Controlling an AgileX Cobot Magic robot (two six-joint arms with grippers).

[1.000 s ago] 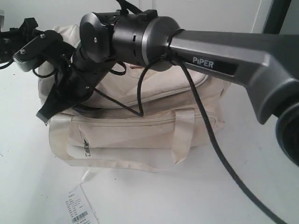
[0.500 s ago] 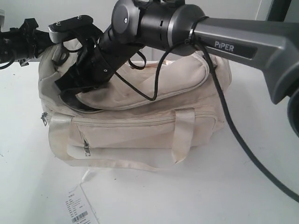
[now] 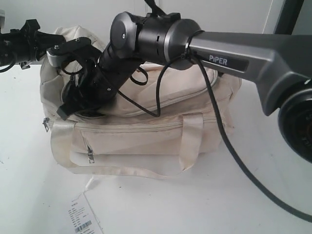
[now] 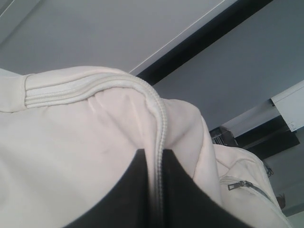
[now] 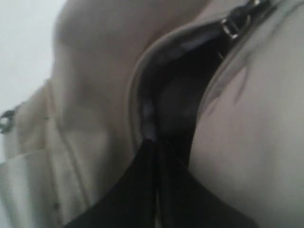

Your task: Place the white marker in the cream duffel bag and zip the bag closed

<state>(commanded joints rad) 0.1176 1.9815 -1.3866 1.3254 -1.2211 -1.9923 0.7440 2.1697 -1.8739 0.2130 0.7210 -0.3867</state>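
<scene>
Evidently I'm zipping now: right pincer [image 3: 63, 112] clenched at the bag's [image 3: 146, 136] nine-o'clock mouth [image 5: 175, 95], left pincer [image 4: 154, 156] gripping its seam [image 4: 160, 118]; next I'm needing that zip pull [image 5: 232, 26].

Lab-like room: white table [image 3: 156, 207], bare walls [image 3: 234, 12]

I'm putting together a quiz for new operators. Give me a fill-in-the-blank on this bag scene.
1. The cream duffel bag rests on a ___ table.
2. The right arm reaching across the bag bears the word ___.
3. At the right gripper, the bag's main zip stands ___, showing dark lining.
Missing words: white; PIPER; open.
</scene>
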